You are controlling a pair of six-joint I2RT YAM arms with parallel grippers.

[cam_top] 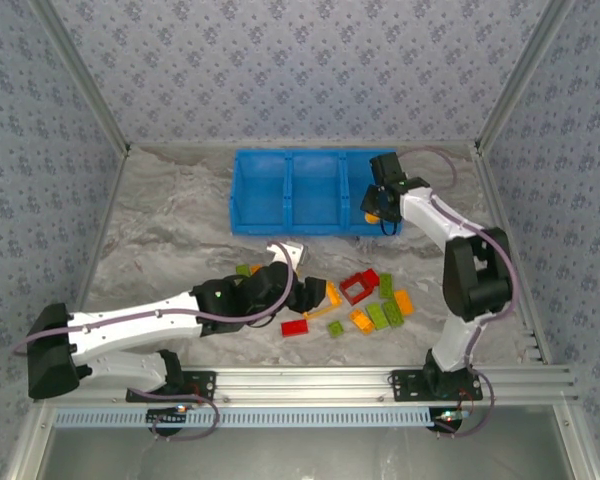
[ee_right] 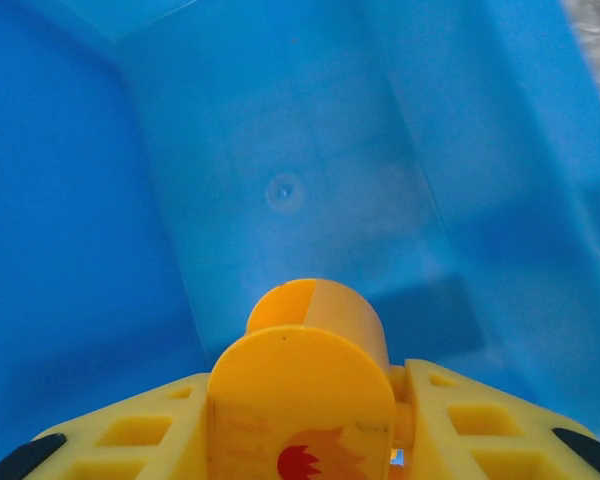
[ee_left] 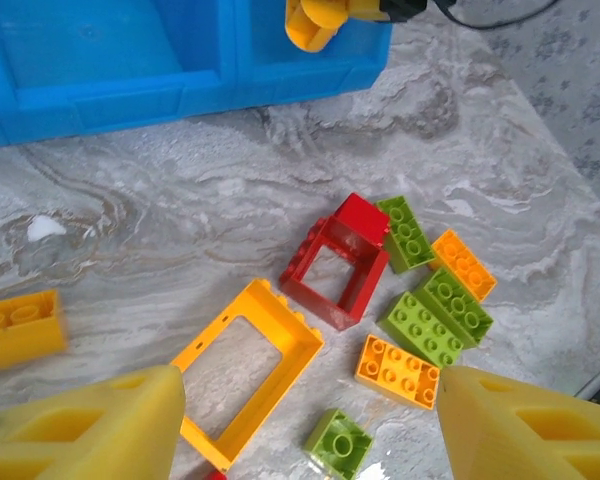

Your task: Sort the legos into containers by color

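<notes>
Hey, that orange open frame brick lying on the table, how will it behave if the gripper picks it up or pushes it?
The orange frame brick looks like rigid plastic, so probably stiff and light, being hollow. It lies flat on the table, so a push likely slides it rather than tips it.

You are working in a lab-style robot test cell. A marble-patterned tabletop (cam_top: 170, 230) is boxed in by patterned wall panels (cam_top: 300, 70) on the far, left and right sides. Bare aluminium posts (cam_top: 80, 75) stand in the corners, and an aluminium rail (cam_top: 310, 380) along the near edge carries both arm bases (cam_top: 430, 383).
</notes>
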